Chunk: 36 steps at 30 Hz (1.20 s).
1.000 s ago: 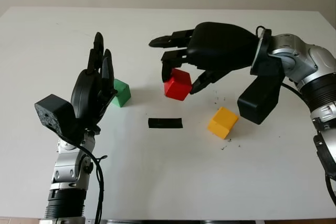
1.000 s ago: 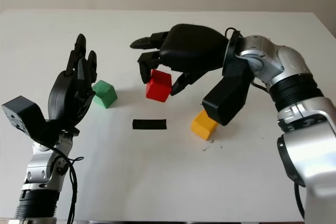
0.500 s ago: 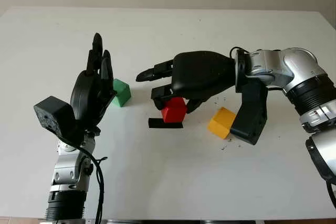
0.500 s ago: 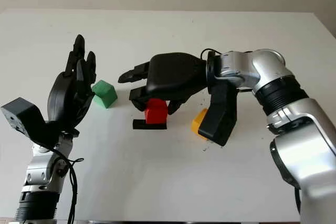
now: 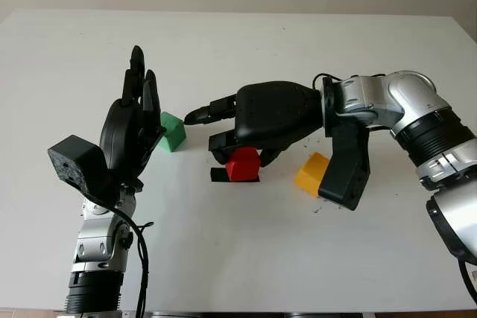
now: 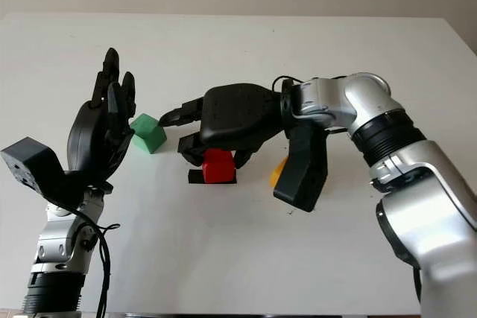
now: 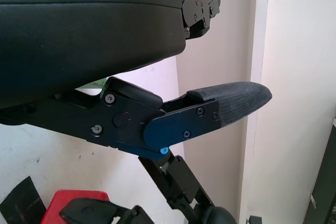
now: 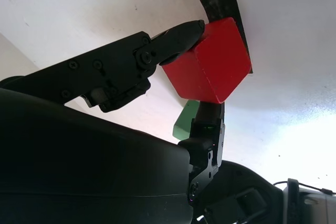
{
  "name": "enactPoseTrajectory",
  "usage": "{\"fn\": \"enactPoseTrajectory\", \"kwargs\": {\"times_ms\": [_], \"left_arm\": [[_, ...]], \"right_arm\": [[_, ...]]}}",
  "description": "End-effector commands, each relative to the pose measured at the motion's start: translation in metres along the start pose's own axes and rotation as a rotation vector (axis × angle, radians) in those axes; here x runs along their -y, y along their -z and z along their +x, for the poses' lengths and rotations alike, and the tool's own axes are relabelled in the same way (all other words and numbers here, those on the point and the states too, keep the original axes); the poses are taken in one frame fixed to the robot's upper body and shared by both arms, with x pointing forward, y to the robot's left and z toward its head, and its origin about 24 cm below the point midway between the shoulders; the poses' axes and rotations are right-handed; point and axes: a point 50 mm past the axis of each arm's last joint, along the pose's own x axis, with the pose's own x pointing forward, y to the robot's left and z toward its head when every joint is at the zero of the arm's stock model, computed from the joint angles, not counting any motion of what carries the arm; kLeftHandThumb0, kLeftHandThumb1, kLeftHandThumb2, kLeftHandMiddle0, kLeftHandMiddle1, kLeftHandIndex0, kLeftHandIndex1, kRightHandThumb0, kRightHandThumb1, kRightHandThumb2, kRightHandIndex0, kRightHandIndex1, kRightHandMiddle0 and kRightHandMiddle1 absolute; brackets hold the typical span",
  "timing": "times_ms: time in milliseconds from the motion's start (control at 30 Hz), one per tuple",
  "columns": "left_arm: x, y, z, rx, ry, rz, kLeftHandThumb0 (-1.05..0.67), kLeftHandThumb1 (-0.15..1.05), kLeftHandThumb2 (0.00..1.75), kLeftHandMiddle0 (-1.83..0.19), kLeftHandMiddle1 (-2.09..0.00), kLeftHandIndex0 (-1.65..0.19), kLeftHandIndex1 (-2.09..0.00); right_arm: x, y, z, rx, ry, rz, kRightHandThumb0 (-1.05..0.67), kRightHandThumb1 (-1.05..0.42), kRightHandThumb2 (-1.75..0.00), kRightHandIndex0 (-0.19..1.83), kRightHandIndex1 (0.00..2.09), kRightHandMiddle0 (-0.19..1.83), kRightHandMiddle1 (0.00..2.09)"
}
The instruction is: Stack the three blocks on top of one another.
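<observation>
My right hand is shut on the red block, holding it low over the black tape strip at the table's middle. In the right wrist view the red block is pinched between a fingertip and the thumb, with the tape right under it. I cannot tell whether the block touches the table. The green block sits to the left of the tape. The yellow block lies to the right, partly behind the right wrist camera. My left hand stands upright and open, just left of the green block.
The white table stretches on all sides, with a few dark specks near the yellow block. The right forearm reaches in from the right edge.
My right hand has carried the red block down and towards the front left, from above the table to the black tape strip. The left hand has stayed still.
</observation>
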Motion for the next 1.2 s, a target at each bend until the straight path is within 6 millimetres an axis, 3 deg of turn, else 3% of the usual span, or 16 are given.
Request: {"fn": "enactPoseTrajectory", "kwargs": {"times_ms": [0, 267, 1167], "left_arm": [[0.002, -0.002, 0.000, 0.008, 0.002, 0.003, -0.76, 1.05, 0.70, 0.19, 0.00, 0.19, 0.00], [0.003, -0.002, -0.001, 0.010, 0.006, 0.009, -0.76, 1.05, 0.71, 0.19, 0.00, 0.19, 0.00], [0.003, -0.003, -0.001, 0.006, 0.007, 0.002, -0.75, 1.05, 0.73, 0.19, 0.00, 0.19, 0.00]], "right_arm": [[0.003, -0.002, 0.002, 0.003, 0.003, -0.029, -0.43, -0.98, -0.06, 0.18, 0.03, 0.36, 1.51], [0.001, -0.004, 0.006, -0.026, -0.012, -0.056, -0.42, -0.98, -0.05, 0.21, 0.05, 0.40, 1.56], [-0.006, -0.015, 0.012, -0.026, -0.027, 0.035, -0.41, -0.97, -0.06, 0.28, 0.07, 0.38, 1.38]]}}
